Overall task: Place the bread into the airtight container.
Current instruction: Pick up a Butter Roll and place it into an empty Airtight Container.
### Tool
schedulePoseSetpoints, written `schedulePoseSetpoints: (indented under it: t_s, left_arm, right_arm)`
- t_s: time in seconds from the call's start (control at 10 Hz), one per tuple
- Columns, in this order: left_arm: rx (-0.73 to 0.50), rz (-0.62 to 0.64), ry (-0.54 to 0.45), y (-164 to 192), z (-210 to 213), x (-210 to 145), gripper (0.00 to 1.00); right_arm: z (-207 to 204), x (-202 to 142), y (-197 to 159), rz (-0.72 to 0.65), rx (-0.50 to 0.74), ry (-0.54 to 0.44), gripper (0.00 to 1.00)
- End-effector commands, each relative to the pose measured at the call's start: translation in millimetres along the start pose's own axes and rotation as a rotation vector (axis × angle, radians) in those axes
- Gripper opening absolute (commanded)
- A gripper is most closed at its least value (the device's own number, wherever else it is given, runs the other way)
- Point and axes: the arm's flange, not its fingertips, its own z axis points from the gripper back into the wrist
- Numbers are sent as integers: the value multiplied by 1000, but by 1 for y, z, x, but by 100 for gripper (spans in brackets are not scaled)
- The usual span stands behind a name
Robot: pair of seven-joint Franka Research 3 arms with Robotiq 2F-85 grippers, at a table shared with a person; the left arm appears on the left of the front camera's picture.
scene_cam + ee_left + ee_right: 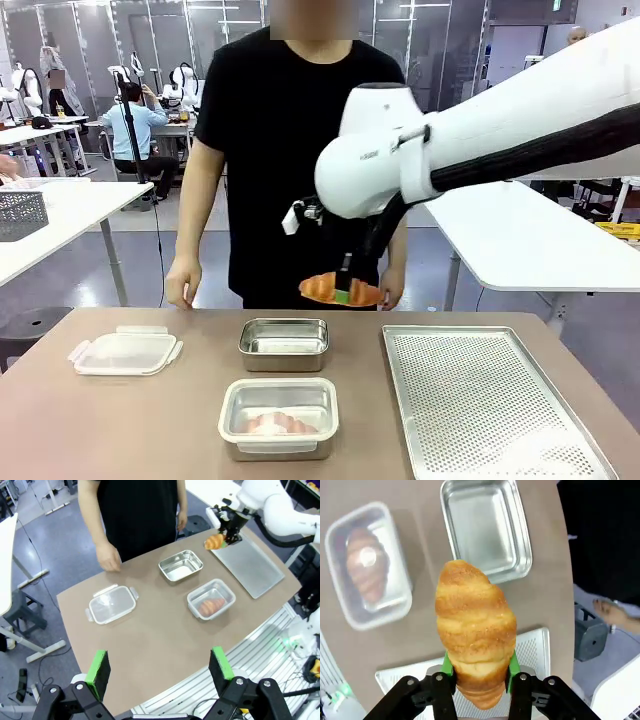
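A golden-brown croissant [328, 288] is clamped near its middle between the narrowed jaws of the right gripper [480, 669]. It hangs above the far side of the brown table [180, 430], its long axis sticking out on both sides of the green pads. The empty rectangular steel container [284, 360] sits below and toward the robot's left of it, beside the perforated metal tray [480, 400]; a second lidded container [279, 447] nearer the robot already holds bread. The left gripper [159, 666] hovers well back with jaws wide and empty, so the right arm is likely the one to deliver.
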Motion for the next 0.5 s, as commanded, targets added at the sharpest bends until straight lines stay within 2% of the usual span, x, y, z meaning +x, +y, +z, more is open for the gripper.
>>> schedulePoseSetpoints:
  t_s: [0.0,0.4]
  left_arm:
    - [0,-6,-4,-2,3,1,100]
    - [0,-6,-4,-2,3,1,100]
  right_arm:
    - [-28,33,-11,-27,-52,14,45]
    - [-91,88,-11,-34,-77,53,45]
